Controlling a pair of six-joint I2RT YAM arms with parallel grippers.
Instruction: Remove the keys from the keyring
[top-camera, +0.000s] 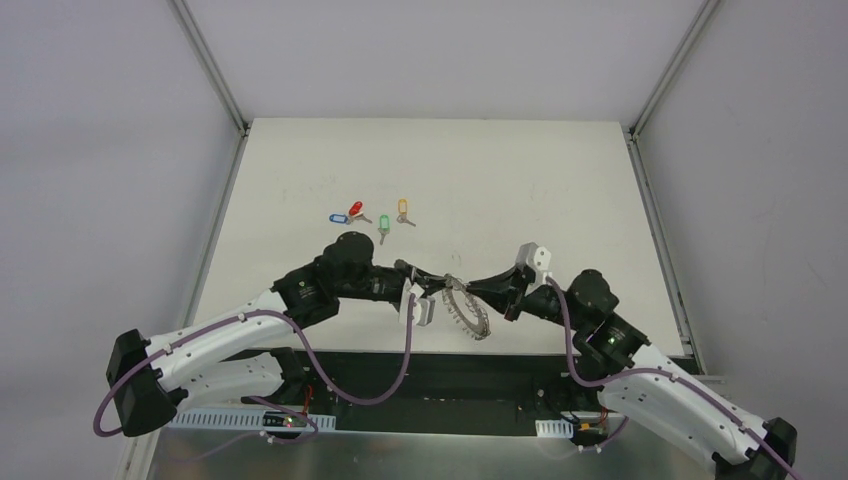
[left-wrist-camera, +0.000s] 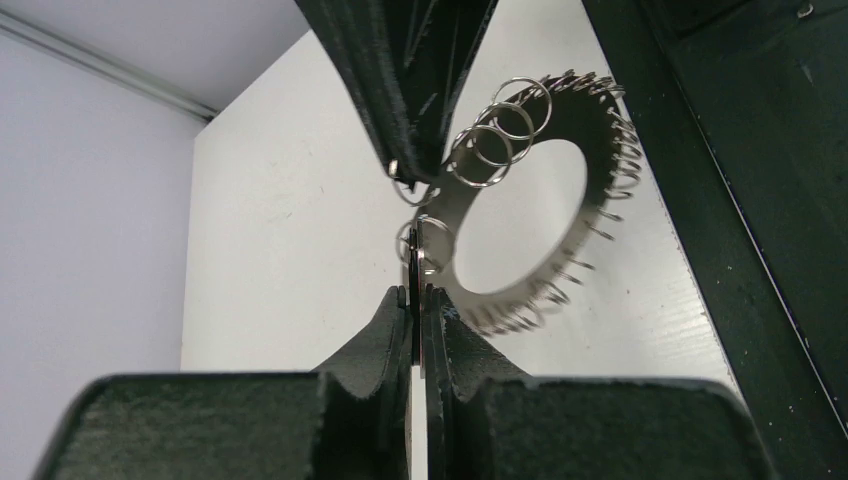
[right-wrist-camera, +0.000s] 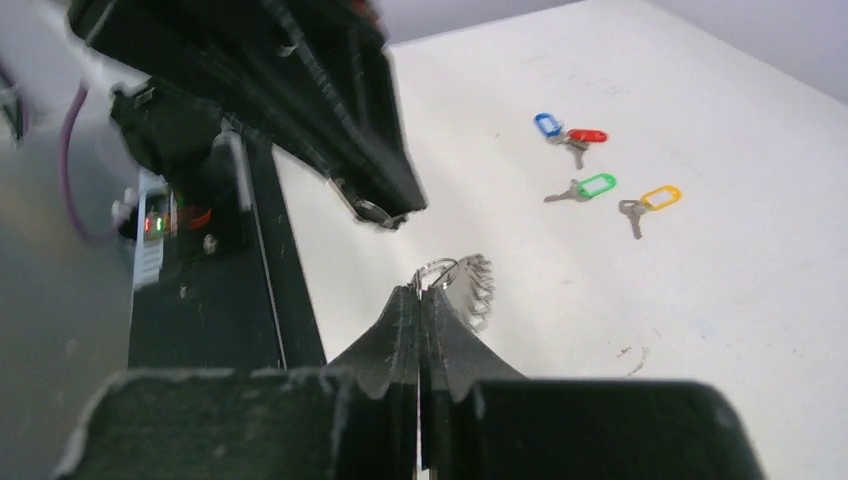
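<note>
1. left pincer (left-wrist-camera: 415, 296): closed. i see its fingers clamped on a thin dark piece (left-wrist-camera: 414, 262), viewed edge-on, which runs up to a small metal loop at the rim of the keyring (left-wrist-camera: 575, 118). i cannot tell whether this piece is a key tag or part of the ring.

2. right pincer (right-wrist-camera: 420, 296): closed. a small loop of the keyring sits pinched at its fingertips, with a cluster of further loops fanned out just beyond them.

3. keyring: suspended between the two pincers, tilted, above the near edge of the counter (top-camera: 500, 180). its many small loops stand out all around the rim. the two pincer tips face each other, close together but not touching.

4. keys: four lie loose on the counter, well apart from the keyring, towards the far left.
- blue-tagged key (right-wrist-camera: 546, 124) and red-tagged key (right-wrist-camera: 586, 136): touching each other.
- green-tagged key (right-wrist-camera: 596, 185): near them, separate.
- yellow-tagged key (right-wrist-camera: 660, 197): just beside the green one, separate.
</note>
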